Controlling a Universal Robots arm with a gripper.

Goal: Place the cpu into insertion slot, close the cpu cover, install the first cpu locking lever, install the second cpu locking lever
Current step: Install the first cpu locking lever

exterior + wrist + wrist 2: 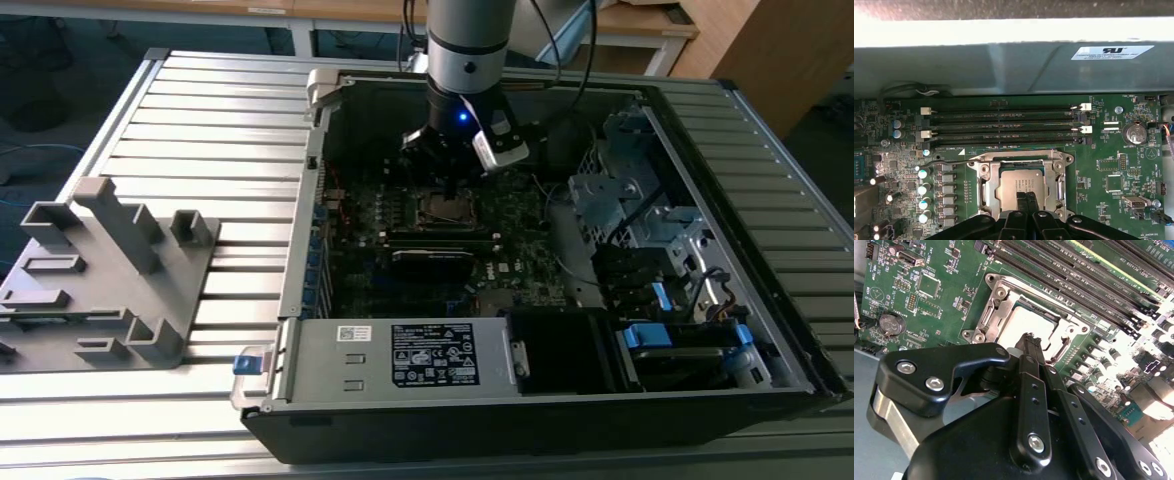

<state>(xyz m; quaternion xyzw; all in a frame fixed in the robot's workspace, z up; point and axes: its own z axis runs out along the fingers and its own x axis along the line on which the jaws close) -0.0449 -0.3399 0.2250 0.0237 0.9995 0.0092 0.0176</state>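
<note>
The cpu [1021, 182] lies flat in the insertion slot [985, 189], its dull silver top facing up. The cpu cover [1019, 156], a silver frame, lies down around the chip, which shows through its window. My gripper [1026, 196] hangs just above the near edge of the chip. Its two thin black fingers [1020, 202] are pressed together and shut, with nothing seen between them. In the second wrist view the gripper [1029, 338] points down at the cpu [1026, 322] inside the cover [1004, 292]. In the exterior view the gripper [445, 168] hovers over the slot [447, 208] inside the open computer case.
Long black memory slots [1004, 125] run beside the socket, and a row of capacitors [924, 192] stands on another side. A thin wire lever [946, 162] lies along the socket's edge. The case walls [314, 200] surround the board. A grey fixture [107, 270] stands on the table at the exterior view's left.
</note>
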